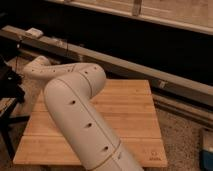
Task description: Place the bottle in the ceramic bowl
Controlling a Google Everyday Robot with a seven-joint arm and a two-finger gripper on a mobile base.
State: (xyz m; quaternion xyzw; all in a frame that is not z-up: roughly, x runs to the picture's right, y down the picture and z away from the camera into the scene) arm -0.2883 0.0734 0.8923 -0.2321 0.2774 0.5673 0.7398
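— What carries everything?
— A pale wooden plank table (127, 107), with a small round mark (154, 158) at its near right corner.
— Behind it?
— A long grey metal rail (150, 70) runs from far left to right, with a small white box (34, 33) on its far left end.
— And the sides?
— A black stand (10, 89) on the left, and a blue box (207, 148) on the speckled floor (180, 132) on the right.
— The gripper?
— Hidden behind the arm, over the table's left part.
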